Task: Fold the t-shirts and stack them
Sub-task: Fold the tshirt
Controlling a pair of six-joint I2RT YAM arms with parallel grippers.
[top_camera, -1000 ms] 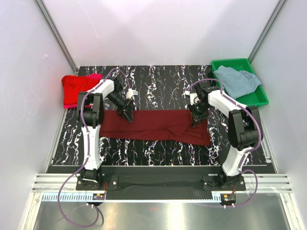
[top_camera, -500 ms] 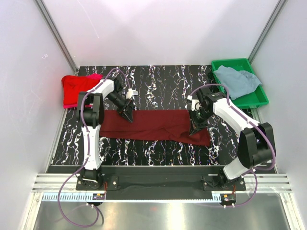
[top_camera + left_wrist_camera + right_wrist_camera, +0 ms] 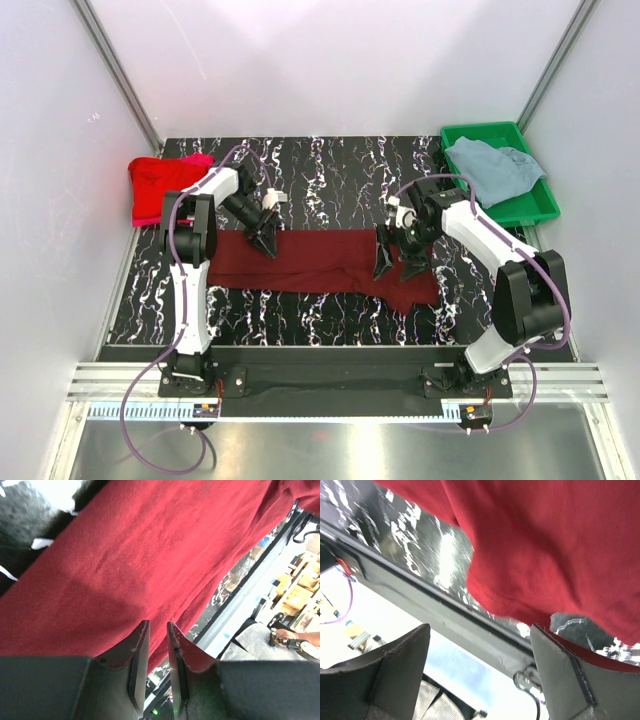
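Nearest, two metal rails ran along the table's edge, carrying the bases of two arms. The table was black with white veining, closed in by plain white walls on three sides.

One maroon shirt lay flat as a long band across the table's middle, between the arms. The left gripper sat over the band's far edge near its left end. Its fingers were drawn to a thin slit, with no cloth seen between them. The right gripper hung over the band's right part, spread wide and holding nothing. Its own view showed a wide stretch of cloth with its hem and the table edge, the rest of the cloth cut off.

Farther back on the left one red shirt lay bunched at the table's edge. One pink shirt showed only as a sliver beside it, mostly hidden. At the far right corner one green tray held one grey-blue shirt, rumpled, covering much of the tray.

That made four shirts, two grippers and one tray.
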